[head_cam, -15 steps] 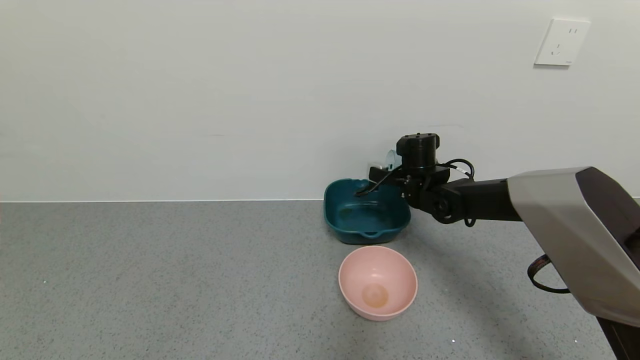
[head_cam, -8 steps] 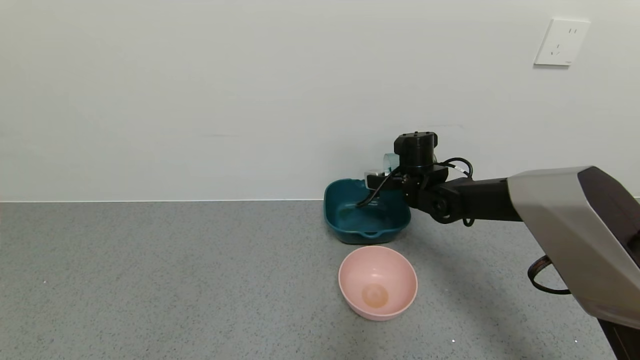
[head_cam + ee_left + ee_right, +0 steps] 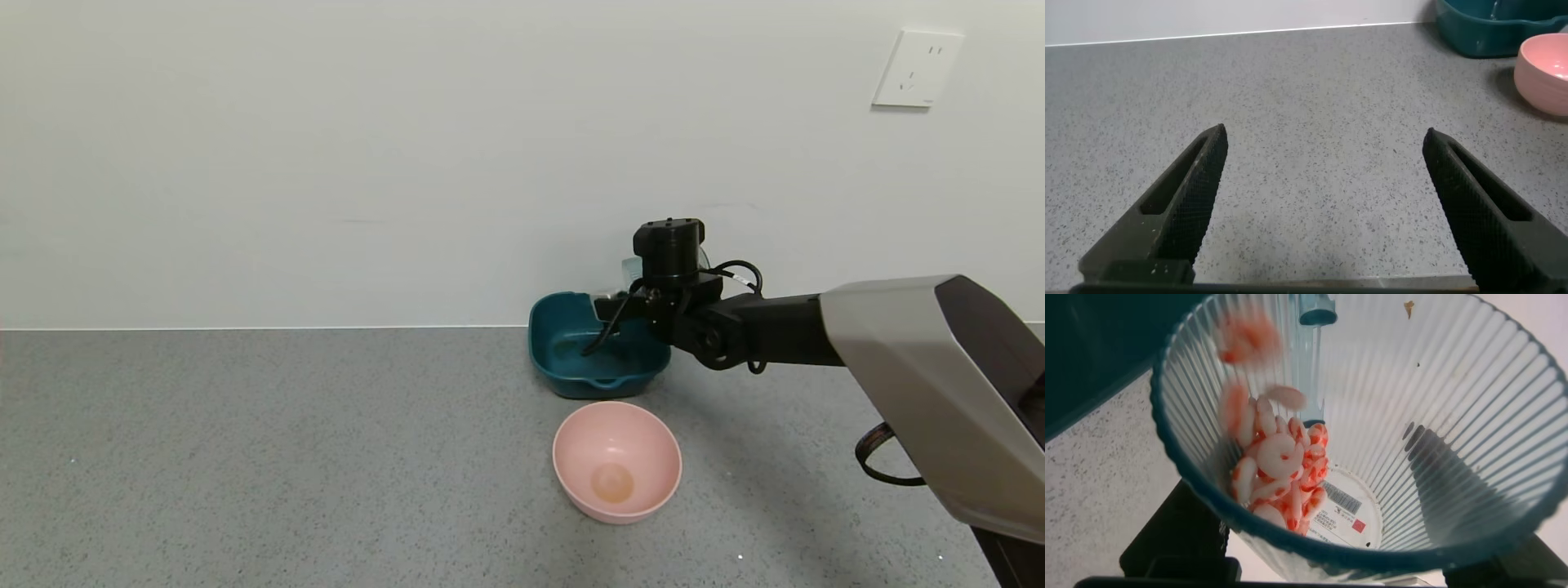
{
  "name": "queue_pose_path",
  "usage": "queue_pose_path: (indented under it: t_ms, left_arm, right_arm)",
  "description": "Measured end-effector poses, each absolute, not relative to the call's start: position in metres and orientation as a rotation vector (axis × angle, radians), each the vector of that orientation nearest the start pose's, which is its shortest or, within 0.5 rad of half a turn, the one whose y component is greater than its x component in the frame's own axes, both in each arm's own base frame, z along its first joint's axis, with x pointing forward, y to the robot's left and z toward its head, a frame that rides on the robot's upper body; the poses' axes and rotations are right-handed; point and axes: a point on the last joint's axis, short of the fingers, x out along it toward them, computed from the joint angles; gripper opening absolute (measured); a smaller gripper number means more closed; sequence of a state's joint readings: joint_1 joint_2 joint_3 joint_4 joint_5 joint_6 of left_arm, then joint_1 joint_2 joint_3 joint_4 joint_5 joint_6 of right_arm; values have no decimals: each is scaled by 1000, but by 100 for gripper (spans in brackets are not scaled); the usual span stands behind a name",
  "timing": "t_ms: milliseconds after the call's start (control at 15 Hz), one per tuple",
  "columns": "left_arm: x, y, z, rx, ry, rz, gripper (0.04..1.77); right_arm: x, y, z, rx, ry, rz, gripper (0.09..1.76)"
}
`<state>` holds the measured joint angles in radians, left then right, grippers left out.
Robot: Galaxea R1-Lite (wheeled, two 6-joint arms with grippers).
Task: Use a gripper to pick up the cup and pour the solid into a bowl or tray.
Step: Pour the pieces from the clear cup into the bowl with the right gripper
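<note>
My right gripper (image 3: 624, 296) is shut on the translucent blue-green ribbed cup (image 3: 1388, 433) and holds it tilted over the back right of the dark teal dish (image 3: 563, 359). In the head view only a sliver of the cup (image 3: 630, 265) shows behind the wrist. In the right wrist view the orange-red and white pieces (image 3: 1278, 469) slide along the cup's lower wall toward its rim, some blurred in motion. The teal dish (image 3: 1094, 351) lies just beyond the rim. My left gripper (image 3: 1327, 204) is open and empty high over the grey counter, far from the dish.
A round pink bowl (image 3: 616, 459) stands in front of the teal dish, also seen in the left wrist view (image 3: 1545, 64). The white wall runs close behind the dish. A wall socket (image 3: 916, 69) sits high on the right. The grey counter (image 3: 245, 457) stretches left.
My right gripper has stayed in about the same place over the teal dish and tipped the cup further. The left arm has not moved.
</note>
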<state>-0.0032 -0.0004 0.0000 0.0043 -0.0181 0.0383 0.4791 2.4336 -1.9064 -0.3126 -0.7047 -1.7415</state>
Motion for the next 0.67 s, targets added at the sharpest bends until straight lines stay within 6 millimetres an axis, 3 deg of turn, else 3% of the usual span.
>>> queue_pose_path:
  t_ms: [667]
  left_arm:
    - [-23,0,75,38,4,-21,172]
  right_arm:
    - [460,233,154,-2026,382,-51,138]
